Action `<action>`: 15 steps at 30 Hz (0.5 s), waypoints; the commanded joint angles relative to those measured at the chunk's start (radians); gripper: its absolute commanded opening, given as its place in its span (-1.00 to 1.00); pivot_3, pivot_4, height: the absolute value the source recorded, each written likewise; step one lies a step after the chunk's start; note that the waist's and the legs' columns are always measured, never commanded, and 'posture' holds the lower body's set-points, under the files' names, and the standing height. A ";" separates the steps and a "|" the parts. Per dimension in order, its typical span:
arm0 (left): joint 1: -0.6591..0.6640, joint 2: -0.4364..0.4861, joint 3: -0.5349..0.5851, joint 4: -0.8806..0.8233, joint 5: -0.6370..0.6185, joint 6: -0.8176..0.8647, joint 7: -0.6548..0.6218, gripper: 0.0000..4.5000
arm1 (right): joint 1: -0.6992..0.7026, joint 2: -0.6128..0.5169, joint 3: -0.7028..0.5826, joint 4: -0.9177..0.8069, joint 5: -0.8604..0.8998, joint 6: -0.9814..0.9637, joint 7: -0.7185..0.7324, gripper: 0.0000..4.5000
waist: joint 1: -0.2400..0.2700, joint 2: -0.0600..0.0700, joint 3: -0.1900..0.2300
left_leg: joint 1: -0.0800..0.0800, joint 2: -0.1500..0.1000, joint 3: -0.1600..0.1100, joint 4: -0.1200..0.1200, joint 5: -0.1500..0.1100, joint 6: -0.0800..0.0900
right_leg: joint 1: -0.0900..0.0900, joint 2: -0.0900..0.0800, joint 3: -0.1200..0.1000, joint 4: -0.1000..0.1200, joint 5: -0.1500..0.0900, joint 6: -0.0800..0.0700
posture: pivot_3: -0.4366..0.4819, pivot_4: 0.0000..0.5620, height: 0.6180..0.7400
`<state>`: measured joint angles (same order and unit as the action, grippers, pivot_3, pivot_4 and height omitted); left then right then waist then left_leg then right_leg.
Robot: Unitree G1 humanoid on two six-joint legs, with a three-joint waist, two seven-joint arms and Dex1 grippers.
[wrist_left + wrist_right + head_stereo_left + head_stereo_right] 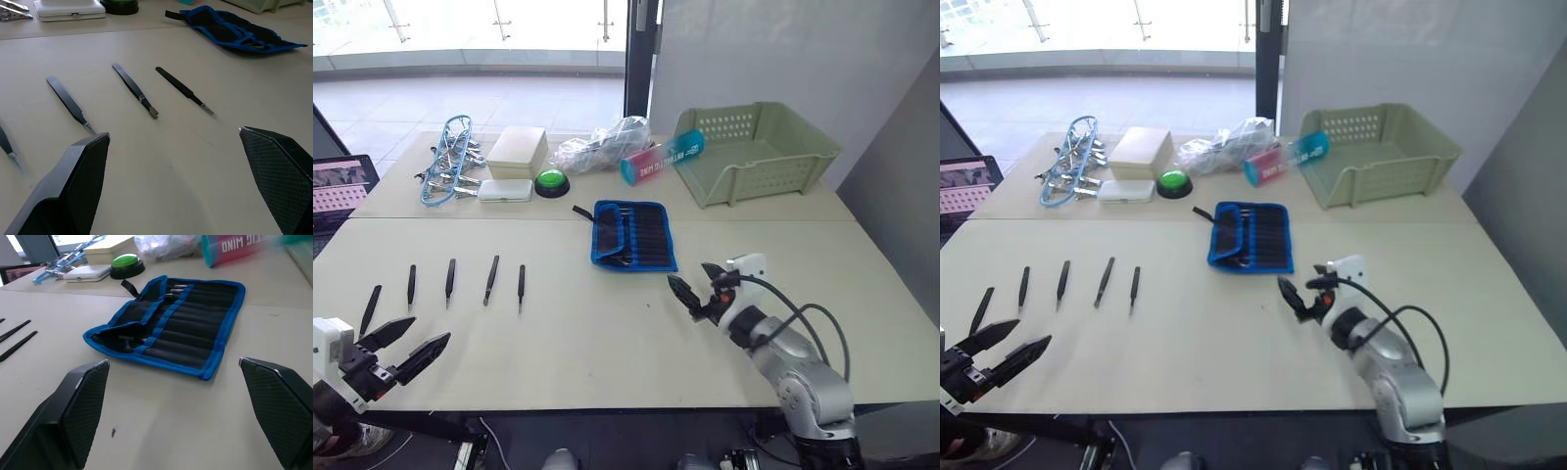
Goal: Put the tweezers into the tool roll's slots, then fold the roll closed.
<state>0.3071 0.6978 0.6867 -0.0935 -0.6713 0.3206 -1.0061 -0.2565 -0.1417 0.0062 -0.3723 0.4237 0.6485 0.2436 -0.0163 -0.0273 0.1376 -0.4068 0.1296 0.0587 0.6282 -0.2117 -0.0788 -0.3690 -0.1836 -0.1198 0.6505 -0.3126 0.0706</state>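
No step is complete: all five tweezers [450, 282] lie in a row on the table [607, 343] well left of the open tool roll [633, 235], while the left gripper [403, 350] and right gripper [697, 287] are both spread wide and empty.

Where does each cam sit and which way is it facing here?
Left eye, right eye: on the head, looking forward and down over the table; the left gripper and right gripper show.
Left wrist: looks along its open fingers at the tweezers.
Right wrist: looks along its open fingers at the open tool roll.
Shared: tool roll and tweezers appear in all four views.
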 commanded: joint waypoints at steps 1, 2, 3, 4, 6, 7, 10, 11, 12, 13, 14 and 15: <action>-0.021 0.014 -0.031 -0.043 -0.009 -0.005 -0.022 0.99 | -0.102 0.119 0.059 0.042 0.004 0.058 -0.091 1.00 | -0.005 0.000 0.000 | 0.000 0.001 0.000 0.000 0.000 0.000 | 0.000 0.001 0.000 0.001 0.000 0.000 | -0.05 -0.47 0.71; -0.024 0.013 -0.039 -0.050 -0.008 -0.004 -0.024 0.99 | -0.123 0.148 0.068 0.061 -0.005 0.065 -0.105 1.00 | -0.006 0.000 0.000 | 0.001 0.001 0.000 0.000 0.000 -0.001 | -0.001 0.001 0.000 0.003 0.000 0.000 | -0.05 -0.47 0.71; -0.029 0.012 -0.047 -0.061 -0.011 0.000 -0.023 0.99 | -0.139 0.167 0.074 0.080 -0.010 0.074 -0.115 1.00 | -0.005 0.000 0.000 | 0.000 0.001 0.000 0.000 0.000 -0.001 | -0.002 0.000 0.000 0.005 0.000 0.000 | -0.05 -0.47 0.71; -0.031 0.011 -0.053 -0.068 -0.013 0.003 -0.022 0.99 | -0.149 0.178 0.077 0.091 -0.013 0.081 -0.120 1.00 | -0.005 0.000 0.000 | 0.000 0.001 0.000 0.000 0.000 0.000 | -0.002 0.000 0.000 0.005 0.000 0.000 | -0.05 -0.47 0.71; -0.036 0.013 -0.074 -0.086 -0.017 0.009 -0.030 0.99 | -0.201 0.222 0.087 0.173 -0.036 0.087 -0.154 1.00 | -0.002 0.000 0.000 | 0.000 0.001 0.000 0.000 0.000 0.000 | -0.002 0.000 0.000 0.005 0.000 0.000 | -0.05 -0.47 0.71; -0.037 0.013 -0.083 -0.091 -0.016 0.009 -0.035 0.99 | -0.229 0.245 0.084 0.218 -0.043 0.081 -0.172 1.00 | -0.002 0.000 0.000 | 0.000 0.001 0.000 0.000 0.000 0.000 | -0.002 0.000 0.000 0.005 0.000 0.000 | -0.05 -0.47 0.71; -0.046 0.012 -0.099 -0.097 -0.012 0.008 -0.034 0.99 | -0.301 0.291 0.061 0.337 -0.059 0.052 -0.205 1.00 | -0.003 0.000 0.000 | 0.000 0.001 0.000 0.000 0.000 -0.001 | -0.003 0.001 0.000 0.006 0.000 0.000 | -0.05 -0.47 0.71; -0.050 0.012 -0.103 -0.098 -0.011 0.007 -0.033 0.99 | -0.323 0.299 0.055 0.374 -0.062 0.041 -0.210 1.00 | -0.003 0.000 0.000 | 0.000 0.001 0.000 0.000 0.000 -0.001 | -0.003 0.001 0.000 0.006 0.000 0.000 | -0.05 -0.47 0.71; -0.053 0.011 -0.106 -0.097 -0.010 0.006 -0.031 0.99 | -0.341 0.305 0.049 0.407 -0.062 0.032 -0.216 1.00 | -0.003 0.000 0.000 | 0.000 0.001 0.000 0.000 0.000 -0.001 | -0.003 0.000 0.000 0.006 0.000 0.000 | -0.05 -0.47 0.71; -0.057 0.010 -0.108 -0.095 -0.007 0.003 -0.029 0.99 | -0.356 0.310 0.043 0.433 -0.060 0.024 -0.222 1.00 | -0.003 0.000 0.000 | 0.000 0.001 0.000 0.000 0.000 -0.001 | -0.003 0.000 0.000 0.006 0.000 0.000 | -0.05 -0.47 0.71; -0.062 0.009 -0.110 -0.091 -0.005 0.000 -0.027 0.99 | -0.369 0.317 0.038 0.455 -0.052 0.014 -0.219 1.00 | -0.003 0.000 0.000 | 0.000 0.001 0.000 0.000 0.000 -0.001 | -0.003 0.001 0.000 0.006 0.000 0.000 | -0.05 -0.47 0.71; -0.067 0.009 -0.112 -0.088 -0.004 0.000 -0.025 0.99 | -0.382 0.324 0.032 0.477 -0.045 0.002 -0.215 1.00 | -0.006 0.000 0.000 | 0.000 0.001 0.000 0.000 0.000 -0.001 | -0.003 0.001 0.000 0.006 0.000 0.000 | -0.05 -0.47 0.71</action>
<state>0.2482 0.7005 0.5686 -0.1666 -0.6704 0.3326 -1.0324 -0.5678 0.1037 0.0590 0.0915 0.3693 0.6824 0.0343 -0.0219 -0.0270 0.1376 -0.4064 0.1309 0.0590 0.6280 -0.2116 -0.0795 -0.3723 -0.1830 -0.1201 0.6567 -0.3127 0.0704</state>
